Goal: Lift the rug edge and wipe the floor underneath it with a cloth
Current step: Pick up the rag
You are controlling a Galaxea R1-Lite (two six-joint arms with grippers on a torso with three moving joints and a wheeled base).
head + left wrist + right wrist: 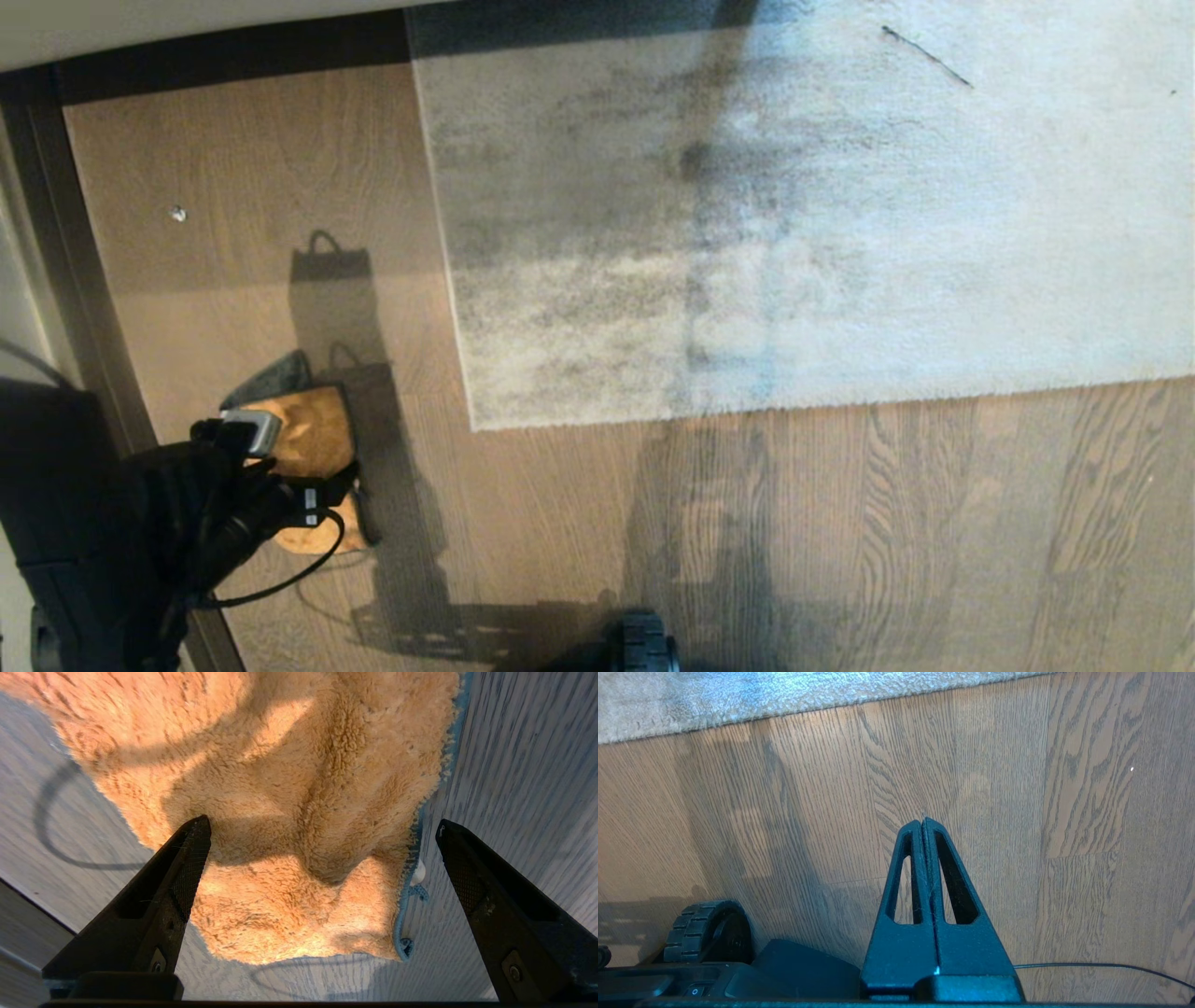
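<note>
The grey mottled rug (803,215) lies flat on the brown plank floor (840,523), its rug edge (457,308) running down to a square corner (474,427). Left of it the orange cloth (313,434) lies crumpled on the floor, a dark part of it showing at the far side. My left gripper (313,471) hangs low over the cloth. In the left wrist view it (322,828) is open wide, the fluffy cloth (289,788) lying below and between the fingers (187,868), untouched. My right gripper (923,821) is shut and empty above bare floor, near the rug edge (784,700).
A dark skirting strip (84,308) and a wall border the floor on the left. A small pale speck (177,214) lies on the planks. The base's wheel (644,644) shows at the near edge. A thin cable (1101,966) runs beside the right gripper.
</note>
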